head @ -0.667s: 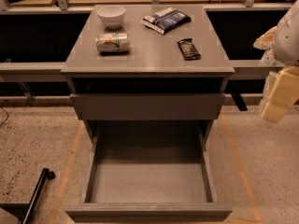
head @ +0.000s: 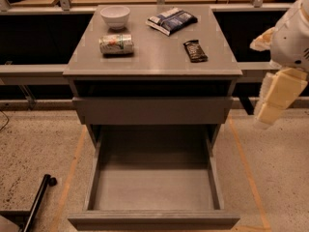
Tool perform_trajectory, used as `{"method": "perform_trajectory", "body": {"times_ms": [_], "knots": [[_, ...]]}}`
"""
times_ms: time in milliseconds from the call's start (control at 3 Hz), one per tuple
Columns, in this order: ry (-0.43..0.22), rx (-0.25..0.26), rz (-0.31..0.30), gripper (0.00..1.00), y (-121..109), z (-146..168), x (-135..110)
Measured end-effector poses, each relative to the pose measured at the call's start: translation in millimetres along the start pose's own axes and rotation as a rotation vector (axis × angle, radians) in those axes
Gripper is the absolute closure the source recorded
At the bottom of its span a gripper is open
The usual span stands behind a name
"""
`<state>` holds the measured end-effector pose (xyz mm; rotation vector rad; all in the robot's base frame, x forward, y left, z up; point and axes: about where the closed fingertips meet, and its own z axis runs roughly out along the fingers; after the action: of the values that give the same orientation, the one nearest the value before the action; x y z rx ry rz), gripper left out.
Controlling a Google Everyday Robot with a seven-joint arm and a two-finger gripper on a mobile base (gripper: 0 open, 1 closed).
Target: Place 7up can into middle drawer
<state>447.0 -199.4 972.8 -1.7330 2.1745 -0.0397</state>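
Hand [head: 276, 99] nearer cabinet [head: 159, 59]; 7up can [head: 116, 44] crosswise

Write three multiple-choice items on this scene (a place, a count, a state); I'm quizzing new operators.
1. Where is the can?
A. on the cabinet top, near the bowl
B. on the floor
C. inside the bowl

2. How many things lie on the cabinet top?
A. two
B. four
C. six

3. How is the middle drawer?
A. shut
B. open, with the can inside
C. pulled open, without the can

Answers:
1 A: the can lies on its side just camera-side of the bowl.
2 B: bowl, can, bag and candy bar.
3 C: the drawer's grey floor shows, and the can is up on the cabinet top.

The gripper hangs at the right edge, beside the cabinet and apart from the can.
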Motion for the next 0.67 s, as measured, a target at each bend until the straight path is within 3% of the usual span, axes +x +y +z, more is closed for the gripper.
{"method": "perform_trajectory", "body": {"times_ms": [333,667], "knots": [[-0.092,-0.046,-0.038,0.00,-5.6,25.7,-30.4],[-0.093,-0.046,-0.038,0.00,-5.6,25.7,-30.4]]}}
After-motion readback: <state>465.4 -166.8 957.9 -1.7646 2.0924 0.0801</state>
